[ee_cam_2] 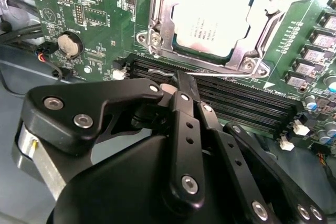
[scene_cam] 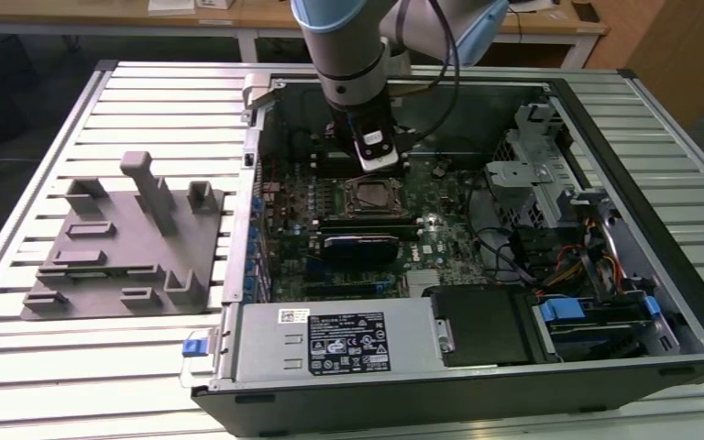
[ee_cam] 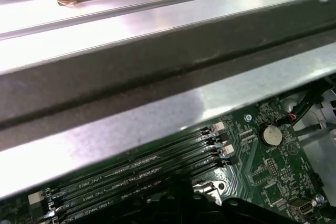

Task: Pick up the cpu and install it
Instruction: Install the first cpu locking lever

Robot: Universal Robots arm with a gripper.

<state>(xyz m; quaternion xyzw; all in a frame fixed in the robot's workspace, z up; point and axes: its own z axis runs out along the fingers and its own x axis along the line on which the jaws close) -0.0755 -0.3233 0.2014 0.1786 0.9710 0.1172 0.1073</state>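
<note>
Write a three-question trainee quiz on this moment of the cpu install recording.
1. True or false: the cpu sits in the socket.
2. Where is the grey tray? A) on the table, at the exterior view's left of the computer case; B) inside the case; C) on the floor.
3. Is the gripper open or shut?
Key: 1 true; 2 A; 3 shut.

Silver-white cpu (ee_cam_2: pixel 212 17), green motherboard (ee_cam_2: pixel 97 11)

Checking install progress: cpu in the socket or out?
In: the cpu lies flat inside the metal socket frame, in the second wrist view.
</note>
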